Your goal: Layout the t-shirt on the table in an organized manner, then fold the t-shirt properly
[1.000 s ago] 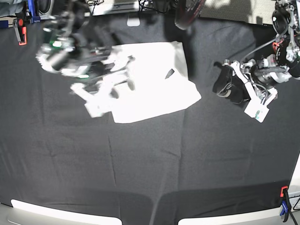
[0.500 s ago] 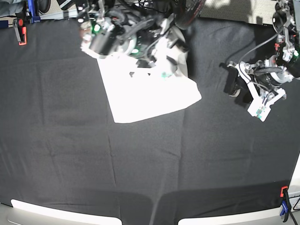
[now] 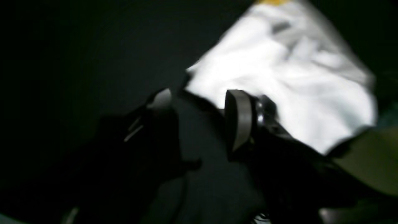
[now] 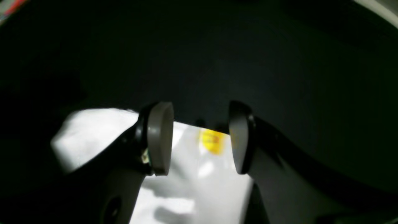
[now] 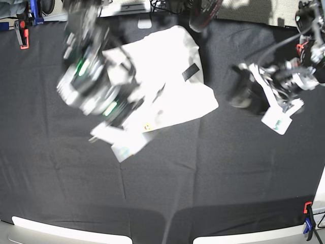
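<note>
The white t-shirt (image 5: 175,89) lies folded into a rough rectangle on the black table (image 5: 203,178), toward the back middle. A small yellow spot (image 5: 147,126) shows near its front left edge. My right arm (image 5: 94,86) is blurred over the shirt's left part. In the right wrist view my right gripper (image 4: 200,138) is open above the shirt's edge (image 4: 192,180), with the yellow spot (image 4: 211,141) showing between its pads and nothing held. My left gripper (image 3: 199,115) is open and empty over the black cloth beside the shirt (image 3: 279,77). In the base view it hangs right of the shirt (image 5: 244,94).
A red clamp (image 5: 21,30) and a blue clamp (image 5: 33,10) hold the cloth at the back left. Another red and blue clamp (image 5: 307,223) sits at the front right corner. Cables and dark equipment (image 5: 203,12) lie behind the table's back edge.
My right arm swung from the back of the table forward and left, over the shirt's left side. The left arm shifted only slightly. Both grippers stayed open.
</note>
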